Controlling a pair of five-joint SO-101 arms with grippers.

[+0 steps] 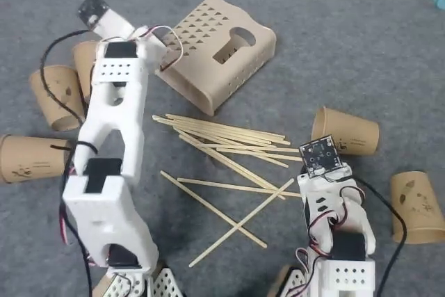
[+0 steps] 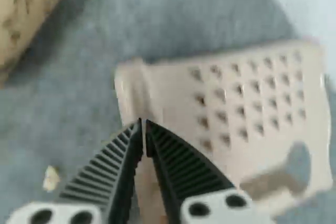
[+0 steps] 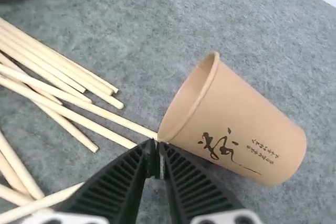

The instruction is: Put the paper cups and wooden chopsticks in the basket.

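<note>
Markings: the paper cup nearest my right gripper carried a dark brush-style mark and two short lines of fine print on its side wall. The print was too small to make out. Similar dark marks showed on the far-right cup, the near-left cup and the upper-left cup. These four cups lay on their sides on the grey mat.

Right gripper: the jaws were drawn together, with the tips meeting and nothing between them. The tips sat just beside the rim of the marked cup, whose open mouth faced the chopsticks. One chopstick end lay just beside the same spot.

Left gripper: the jaws were fully together, with the tips meeting. The tips were moving over one corner of the basket. The basket wall was not pinched between them.

Task items: the basket lay tipped at the back of the mat, with its perforated panel and handle cut-out facing up. The chopsticks lay scattered in the middle of the mat, between my two arms and in front of the basket. A further cup lay near the basket.
</note>
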